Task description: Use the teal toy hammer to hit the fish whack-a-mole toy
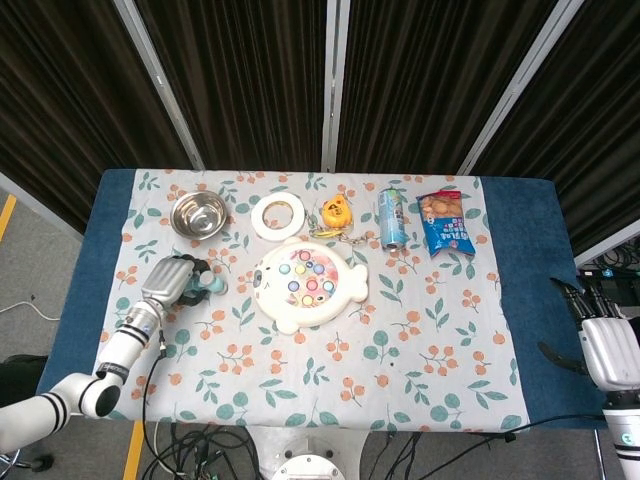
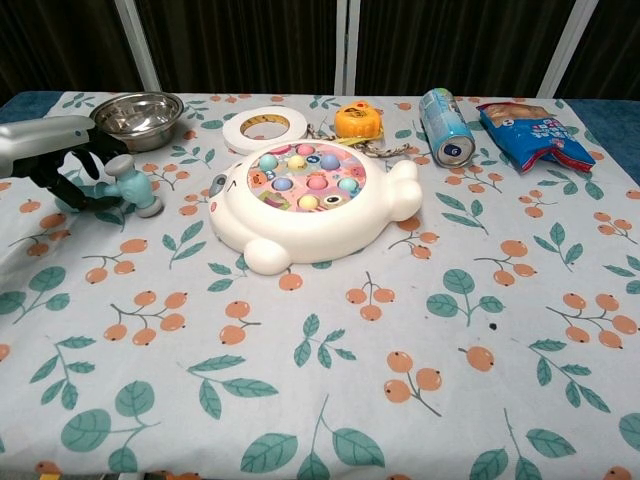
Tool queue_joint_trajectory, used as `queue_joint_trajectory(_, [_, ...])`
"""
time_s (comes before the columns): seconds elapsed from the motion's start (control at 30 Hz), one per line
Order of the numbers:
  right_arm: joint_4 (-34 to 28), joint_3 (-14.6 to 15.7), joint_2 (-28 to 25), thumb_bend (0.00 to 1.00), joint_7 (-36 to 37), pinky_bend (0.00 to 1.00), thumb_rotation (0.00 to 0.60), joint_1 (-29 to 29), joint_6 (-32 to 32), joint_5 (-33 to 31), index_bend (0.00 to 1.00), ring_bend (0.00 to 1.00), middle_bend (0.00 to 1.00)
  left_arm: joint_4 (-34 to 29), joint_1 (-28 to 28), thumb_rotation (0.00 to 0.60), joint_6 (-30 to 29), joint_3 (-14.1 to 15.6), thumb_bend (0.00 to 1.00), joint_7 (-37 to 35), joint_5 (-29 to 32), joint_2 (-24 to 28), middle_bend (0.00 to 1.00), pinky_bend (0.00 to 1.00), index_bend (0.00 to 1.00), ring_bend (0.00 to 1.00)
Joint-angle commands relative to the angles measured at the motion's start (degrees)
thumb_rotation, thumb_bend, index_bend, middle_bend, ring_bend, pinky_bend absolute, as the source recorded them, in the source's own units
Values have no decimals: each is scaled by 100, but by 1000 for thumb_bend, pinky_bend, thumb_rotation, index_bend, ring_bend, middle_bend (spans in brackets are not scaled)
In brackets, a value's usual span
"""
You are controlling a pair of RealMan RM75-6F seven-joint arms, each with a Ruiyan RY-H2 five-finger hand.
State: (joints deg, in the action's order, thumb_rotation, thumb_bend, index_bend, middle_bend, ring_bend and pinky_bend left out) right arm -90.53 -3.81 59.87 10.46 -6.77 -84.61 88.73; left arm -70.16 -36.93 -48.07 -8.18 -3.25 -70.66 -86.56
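The teal toy hammer (image 2: 130, 187) lies on the floral cloth left of the white fish whack-a-mole toy (image 2: 310, 205). My left hand (image 2: 50, 150) lies over the hammer's handle with its dark fingers curled around it. Only the hammer's head shows past the fingers, and it rests on the cloth. In the head view the left hand (image 1: 172, 281) covers the handle, and the hammer (image 1: 208, 286) head points toward the fish toy (image 1: 308, 285). My right hand (image 1: 605, 345) hangs beyond the table's right edge, fingers apart and holding nothing.
A steel bowl (image 1: 198, 214) stands behind the left hand. Along the back row are a tape roll (image 1: 258, 217), a yellow toy (image 1: 337, 212), a drink can (image 1: 391, 217) on its side and a blue snack bag (image 1: 447, 222).
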Motion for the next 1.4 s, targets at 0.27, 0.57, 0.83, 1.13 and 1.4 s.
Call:
queue_joint_trajectory(0.27, [18,13,13,71,23,106,600,12,-3,1,109,33,187,82,10,600,-57,10,362,-6,14,-55,446,331,478,295])
queue_joint_trajectory(0.57, [1,15,13,70,16,105,600,29,-39,14,109,33,191,152,27,600,-172,51,443,-310,-233,-30,498,350,514,335])
queue_joint_trajectory(0.83, [-36,22,1,71,-9,105,600,65,-98,31,109,33,191,326,39,600,-500,150,486,-945,-815,84,540,444,550,381])
queue_joint_trajectory(1.13, [-93,29,-8,70,-57,104,600,81,-123,51,109,33,192,940,-67,600,-1430,311,486,-2164,-1858,-31,588,575,589,432])
queue_joint_trajectory(1.4, [-152,32,-36,70,-107,104,600,129,-180,39,109,33,193,1497,-360,600,-1855,396,484,-2710,-2346,-317,621,677,614,494])
